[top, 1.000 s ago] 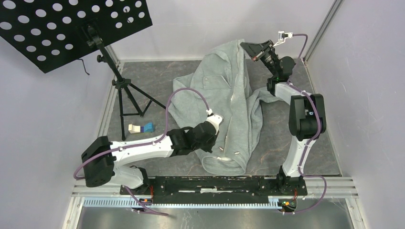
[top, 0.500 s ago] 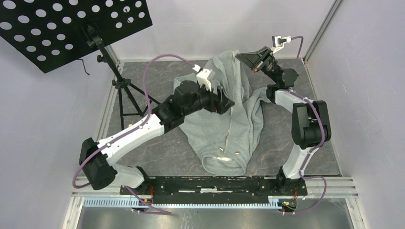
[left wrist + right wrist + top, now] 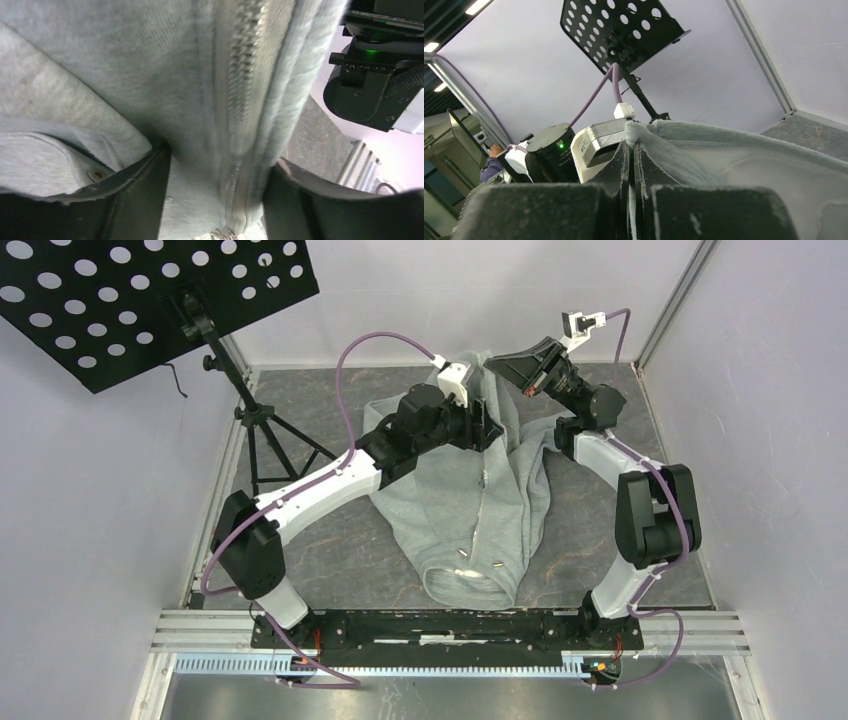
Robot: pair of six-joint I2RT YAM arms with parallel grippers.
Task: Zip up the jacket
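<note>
The light grey jacket [image 3: 480, 530] lies with its hem toward the arms' bases, and its upper edge is lifted off the table. My right gripper [image 3: 503, 362] is shut on that raised edge [image 3: 631, 150], holding it up. My left gripper [image 3: 491, 428] hovers just below, over the front. In the left wrist view its jaws [image 3: 217, 200] are open, straddling the pale zipper strip [image 3: 240, 100]. The fleece fold beside the strip brushes the right finger [image 3: 300, 205]. A metal snap [image 3: 96, 174] shows by the left finger [image 3: 140, 200].
A black music stand on a tripod [image 3: 255, 430], with a perforated desk [image 3: 140, 300], stands at the back left. White walls close in the table on three sides. A metal rail [image 3: 450, 625] runs along the near edge by the arm bases.
My left arm has swung from the jacket's lower part up to its top, close to the right gripper, and its jaws have gone from shut to open. The right gripper has shifted slightly with the fabric.
</note>
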